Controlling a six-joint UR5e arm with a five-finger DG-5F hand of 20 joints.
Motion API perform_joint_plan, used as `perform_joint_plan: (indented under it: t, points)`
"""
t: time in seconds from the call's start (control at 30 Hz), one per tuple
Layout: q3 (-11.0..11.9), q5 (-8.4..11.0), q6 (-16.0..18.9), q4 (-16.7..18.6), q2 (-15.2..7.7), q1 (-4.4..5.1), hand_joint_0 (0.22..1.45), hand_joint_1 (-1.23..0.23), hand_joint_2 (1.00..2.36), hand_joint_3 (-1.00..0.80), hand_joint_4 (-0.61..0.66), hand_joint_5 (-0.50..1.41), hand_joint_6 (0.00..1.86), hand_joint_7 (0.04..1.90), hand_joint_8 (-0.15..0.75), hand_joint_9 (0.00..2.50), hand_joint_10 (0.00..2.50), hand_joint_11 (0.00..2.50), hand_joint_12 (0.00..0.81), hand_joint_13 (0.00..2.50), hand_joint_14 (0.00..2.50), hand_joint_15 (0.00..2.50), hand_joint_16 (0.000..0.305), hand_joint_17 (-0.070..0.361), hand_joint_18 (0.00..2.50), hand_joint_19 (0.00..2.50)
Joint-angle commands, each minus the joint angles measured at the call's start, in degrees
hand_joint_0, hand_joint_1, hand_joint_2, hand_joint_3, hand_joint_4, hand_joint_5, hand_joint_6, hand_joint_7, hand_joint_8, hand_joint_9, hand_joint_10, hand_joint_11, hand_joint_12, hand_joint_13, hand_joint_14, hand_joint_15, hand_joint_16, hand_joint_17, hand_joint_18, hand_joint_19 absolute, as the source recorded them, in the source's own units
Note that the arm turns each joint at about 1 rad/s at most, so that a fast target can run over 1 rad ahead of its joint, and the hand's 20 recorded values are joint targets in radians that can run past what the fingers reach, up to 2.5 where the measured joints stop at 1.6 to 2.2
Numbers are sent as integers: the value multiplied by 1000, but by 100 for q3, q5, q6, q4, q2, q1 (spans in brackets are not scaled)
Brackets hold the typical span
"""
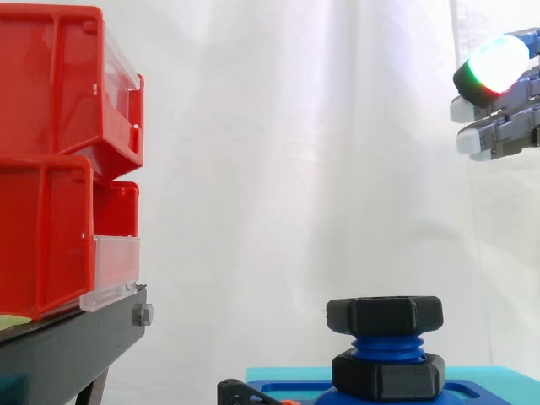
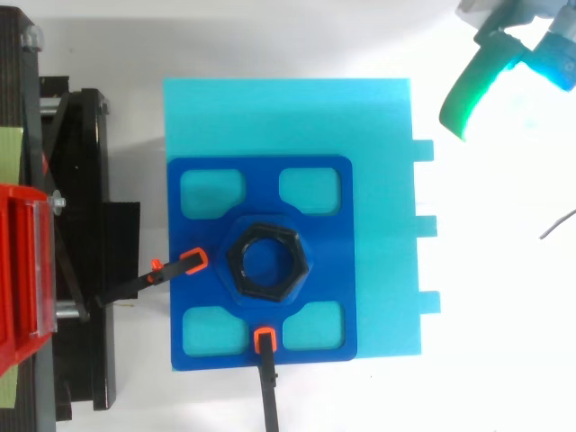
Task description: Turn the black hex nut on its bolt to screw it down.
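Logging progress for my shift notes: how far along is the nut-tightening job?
Done: nothing visible; the upper black hex nut sits at the top of the blue bolt, bare threads below it. In hand: nothing; the robot hand hangs high to the side, open, touching nothing. Left: reach the nut, grip it, turn it down.
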Motion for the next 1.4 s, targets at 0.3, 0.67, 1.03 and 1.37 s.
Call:
perform_joint_plan:
  t: [0.3, 0.67, 1.03, 1.37]
  points:
    - [1, 325, 8, 246, -10, 121, 537, -482, 1000, -494, 148, -186, 502, 667, 212, 351, 0, 0, 304, 286, 0, 0, 54, 121, 147, 321]
    - [414, 897, -598, 360, -520, 472, 538, -485, 1000, -493, 152, -185, 502, 673, 215, 374, 0, 0, 307, 311, 0, 0, 54, 121, 189, 346]
    - [1240, 958, -2075, 17, -1293, 859, 542, -488, 1001, -487, 157, -181, 502, 678, 220, 394, 0, 0, 307, 323, 0, 0, 54, 120, 207, 359]
    - [1276, 1503, -2690, 263, -1548, 1219, 543, -489, 1002, -483, 165, -174, 502, 692, 222, 398, 0, 0, 309, 333, 0, 0, 53, 119, 223, 369]
